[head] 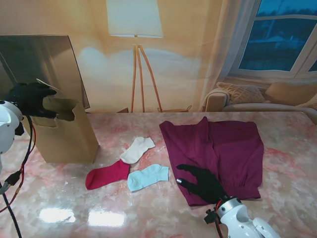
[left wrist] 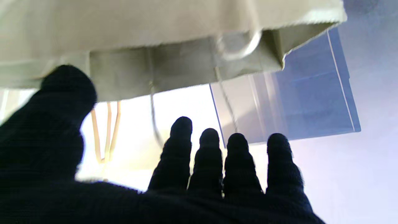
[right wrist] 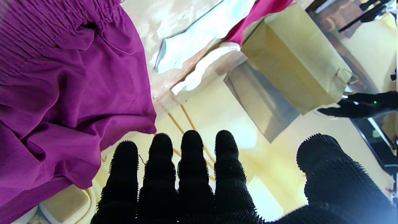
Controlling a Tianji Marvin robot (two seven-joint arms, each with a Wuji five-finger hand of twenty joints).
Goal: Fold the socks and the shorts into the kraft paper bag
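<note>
The stand's view shows the kraft paper bag (head: 67, 134) standing upright at about nine o'clock on the marble tabletop (head: 148, 208), with its mouth open. The left hand (head: 32, 99) is held at the bag's top edge, and in the left wrist view its fingers (left wrist: 210, 158) are seen spread and straight, with the bag's rim (left wrist: 174, 67) just beyond them and nothing clamped. Three socks lie near the middle: a white sock (head: 137, 149), a red sock (head: 106, 174) toward seven o'clock of it, and a light blue sock (head: 147, 177) beside the red one, the three close together. The purple shorts (head: 218, 151) are spread flat at about three o'clock, unfolded. The right hand (head: 203, 182) hovers at the shorts' near corner with its fingers (right wrist: 192, 161) extended and apart, gripping nothing. The step in hand is judged to be the left hand's work at the bag's mouth. For the next move, the left hand is to go on at the bag's top, while the shorts stay as they lie.
</note>
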